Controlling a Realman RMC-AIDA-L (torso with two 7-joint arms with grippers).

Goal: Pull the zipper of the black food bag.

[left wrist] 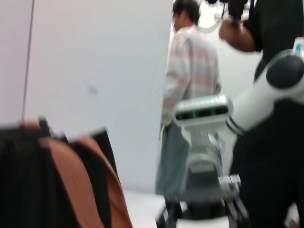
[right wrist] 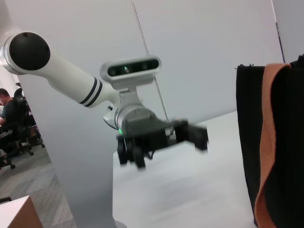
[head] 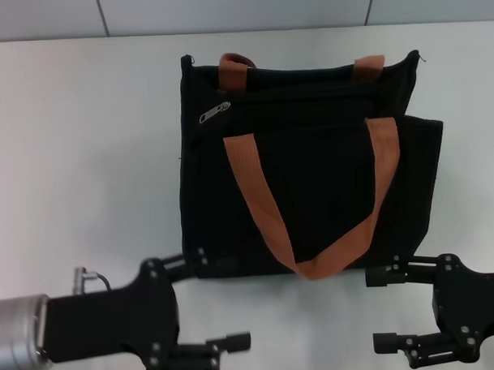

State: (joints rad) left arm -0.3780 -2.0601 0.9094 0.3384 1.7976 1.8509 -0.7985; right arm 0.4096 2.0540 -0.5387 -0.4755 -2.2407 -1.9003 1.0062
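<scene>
One black food bag (head: 312,191) stands upright on the white table (head: 76,158), just ahead of both grippers. It has two orange handles (head: 314,256): one loops down the front panel toward the near edge, the other shows as two short ends at the far top edge. One small silver zipper (head: 214,112) pull sits at the bag's far left corner, well ahead of the left gripper (head: 210,304) and further still, diagonally, from the right gripper (head: 389,308).

Two grippers hover low at the near edge of the bag, one on each side. The left one has its two fingers spread apart, the upper one at the bag's near left corner. The right one is likewise spread wide, holding nothing, its upper finger close by the bag's near right corner.

Each wrist view shows the other arm and one side of the bag.
</scene>
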